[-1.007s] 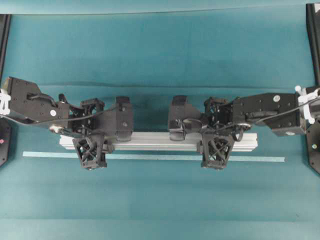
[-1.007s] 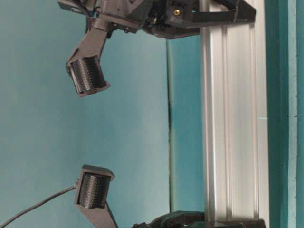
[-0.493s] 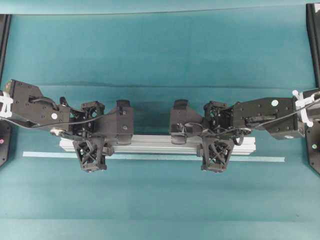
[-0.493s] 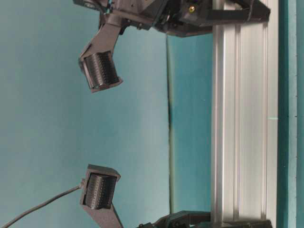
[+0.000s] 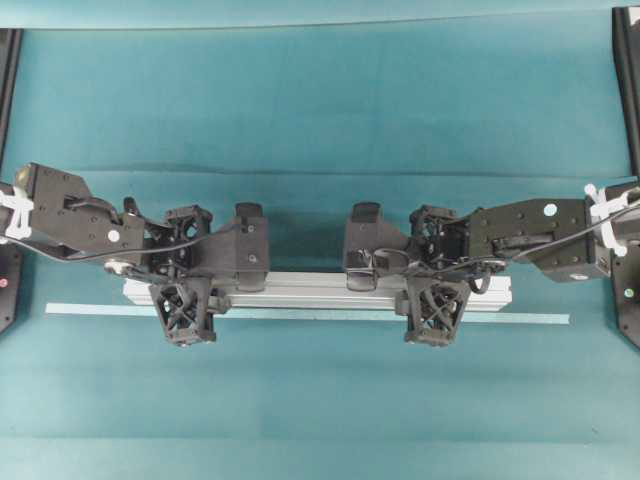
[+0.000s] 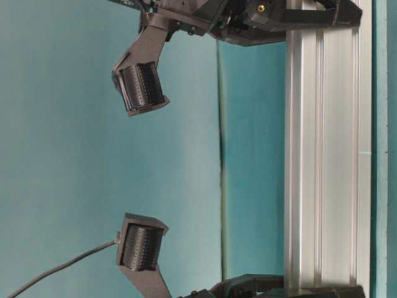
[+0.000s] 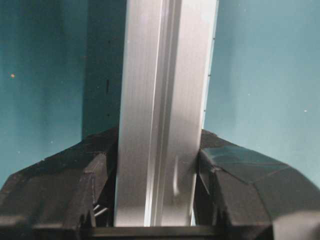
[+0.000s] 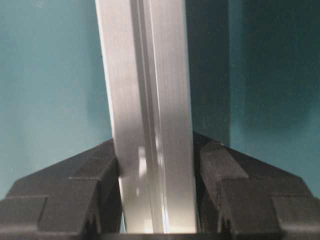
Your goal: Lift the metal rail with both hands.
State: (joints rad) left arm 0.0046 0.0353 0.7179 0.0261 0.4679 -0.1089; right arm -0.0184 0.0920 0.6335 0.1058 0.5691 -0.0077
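The metal rail [image 5: 320, 290] is a long silver grooved bar lying left to right across the middle of the teal cloth. My left gripper [image 5: 187, 285] is shut on it near its left end, and my right gripper [image 5: 432, 285] is shut on it near its right end. In the left wrist view the rail [image 7: 160, 100] runs between the black fingers [image 7: 235, 170], which press on both its sides. The right wrist view shows the same for the rail [image 8: 145, 100] and fingers [image 8: 235, 175]. The rail's shadow falls beside it on the cloth. The table-level view shows the rail [image 6: 322, 155] spanning between both grippers.
A thin pale-teal tape strip [image 5: 530, 319] lies on the cloth just in front of the rail, parallel to it. Black frame posts stand at the far left [image 5: 8, 80] and far right [image 5: 625, 80] edges. A fold in the cloth [image 5: 320, 172] runs behind the arms.
Both grippers, still shut on the rail, have shifted it slightly toward the tape strip. In the table-level view the rail has moved right and looks about the same size.
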